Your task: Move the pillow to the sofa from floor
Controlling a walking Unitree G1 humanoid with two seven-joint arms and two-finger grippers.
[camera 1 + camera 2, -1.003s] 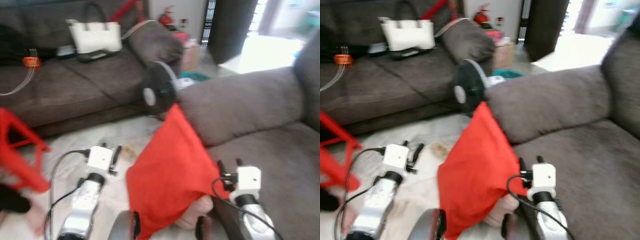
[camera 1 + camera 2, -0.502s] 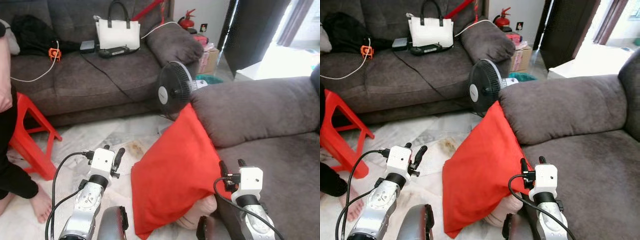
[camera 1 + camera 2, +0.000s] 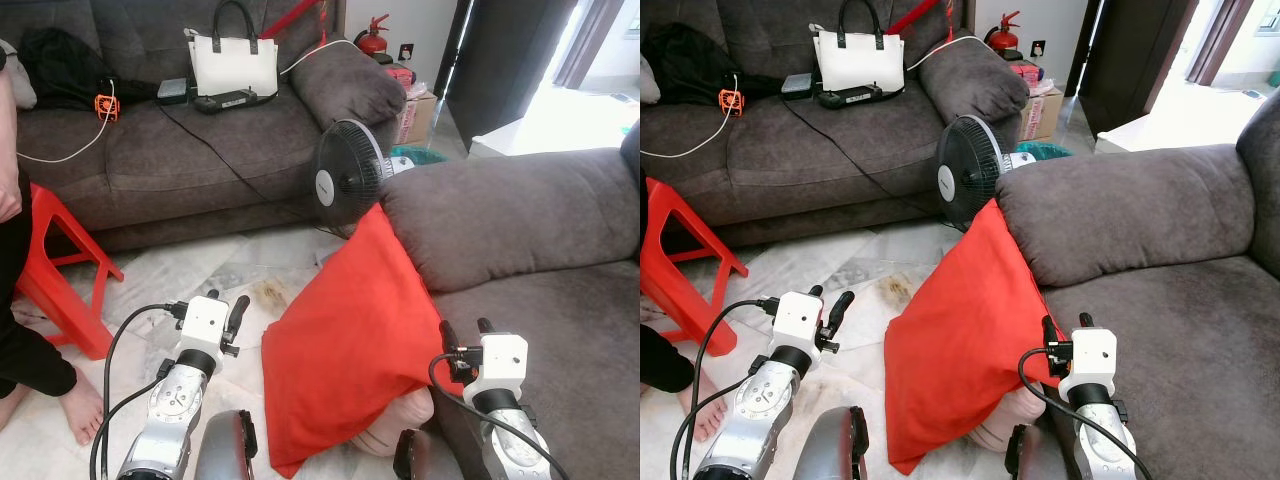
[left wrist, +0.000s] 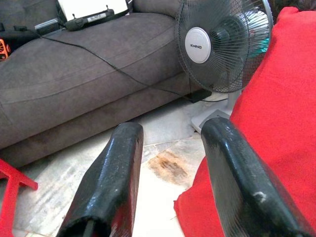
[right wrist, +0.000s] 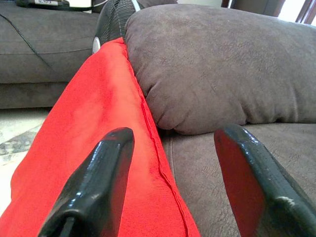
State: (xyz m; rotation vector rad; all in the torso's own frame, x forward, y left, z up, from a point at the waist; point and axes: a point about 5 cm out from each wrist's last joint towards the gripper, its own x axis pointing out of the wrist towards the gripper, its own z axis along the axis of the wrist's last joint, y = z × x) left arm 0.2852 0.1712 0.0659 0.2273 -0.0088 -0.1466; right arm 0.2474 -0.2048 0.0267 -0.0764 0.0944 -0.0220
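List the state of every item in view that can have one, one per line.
Red pillow: on the floor, leaning against the sofa arm, not held.
Left hand: open, beside the pillow.
Right hand: open, at the pillow's edge.
Fan: upright on the floor; running or not, cannot tell.
White bag: upright on the far sofa.

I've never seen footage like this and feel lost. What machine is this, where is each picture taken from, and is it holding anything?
It is a humanoid robot in a living room. The two wide pictures come from a camera on its head, looking down at its two silver arms. The close-ups come from cameras on each wrist, looking along two black fingers. A red pillow stands on the floor, leaning against the near sofa. The left gripper and the right gripper flank it, both open, holding nothing. A fan stands behind the pillow, and a white bag sits on the far sofa.
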